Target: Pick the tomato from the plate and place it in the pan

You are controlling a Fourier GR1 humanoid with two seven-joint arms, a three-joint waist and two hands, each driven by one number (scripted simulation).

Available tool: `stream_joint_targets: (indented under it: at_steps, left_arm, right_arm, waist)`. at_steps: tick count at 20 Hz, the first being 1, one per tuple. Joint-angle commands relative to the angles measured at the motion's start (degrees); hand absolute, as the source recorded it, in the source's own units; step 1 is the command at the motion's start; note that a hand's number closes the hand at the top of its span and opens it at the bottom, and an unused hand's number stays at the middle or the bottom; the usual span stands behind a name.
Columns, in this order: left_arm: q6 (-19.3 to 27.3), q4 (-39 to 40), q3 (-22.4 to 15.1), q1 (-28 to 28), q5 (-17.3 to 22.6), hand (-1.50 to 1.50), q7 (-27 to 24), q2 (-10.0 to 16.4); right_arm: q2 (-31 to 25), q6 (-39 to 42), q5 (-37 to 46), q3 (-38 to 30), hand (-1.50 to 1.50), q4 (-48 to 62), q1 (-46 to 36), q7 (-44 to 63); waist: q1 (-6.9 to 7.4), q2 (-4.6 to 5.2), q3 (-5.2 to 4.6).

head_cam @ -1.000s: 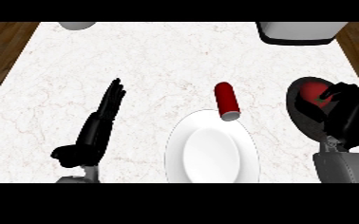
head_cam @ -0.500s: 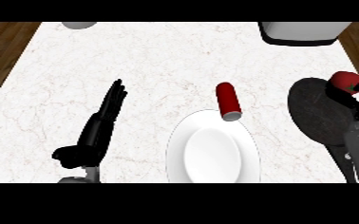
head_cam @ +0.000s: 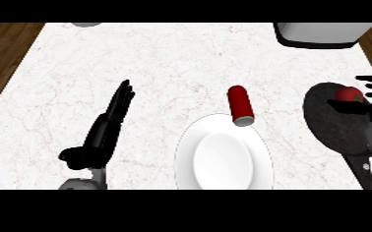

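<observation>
The left hand lies low at the left of the white marble surface, its fingers straight and open, pointing away from the robot and holding nothing. To the right of those fingers, well apart from them, stands the white plate, bare on top. A red cylinder lies just beyond the plate's far rim. Farther right is the dark pan, and the tomato shows over the pan's far part, no longer on the plate. The right hand shows only in part at the right edge, close against the tomato; black against the dark pan, it does not let me tell whether it grips the tomato. A grey container sits at the far right corner.
</observation>
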Motion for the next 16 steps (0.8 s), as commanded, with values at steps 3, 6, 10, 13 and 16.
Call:
stream_joint_targets:
  at_steps: [3, 6, 10, 13, 16]
  left_arm:
    - [0.5, 0.2, -1.5, 3.0, -1.5, 0.00, -3.0, -0.4]
    - [-0.5, 1.0, 1.1, -1.4, 0.7, 0.00, 0.3, 0.4]
    - [2.3, 0.5, 0.0, -2.0, -1.3, 0.00, 2.4, -1.5]
    - [0.8, -4.6, 0.5, 1.3, -0.1, 0.00, 3.4, 0.5]
    - [1.7, -2.5, -1.0, 2.8, -1.7, 0.00, 1.2, -0.8]
  right_arm:
    - [0.1, 1.5, -4.8, -4.8, -1.50, 13.2, -6.6, -13.8]
    - [1.1, -2.2, -9.4, -9.2, -1.50, 9.4, -6.3, -21.0]
    - [1.3, -1.4, -16.1, -15.0, -1.50, 8.9, -5.4, -28.5]
    - [-0.8, 4.3, -21.0, -18.7, -1.50, 9.7, -2.4, -32.0]
    - [-2.3, 12.3, -24.7, -19.6, -1.50, 6.3, 0.3, -31.5]
  waist:
    - [0.18, -0.04, 0.01]
    - [-0.52, 0.00, 0.05]
    - [-1.42, -0.34, -0.02]
    - [-1.57, -0.64, -0.10]
    - [-2.34, -0.94, -0.21]
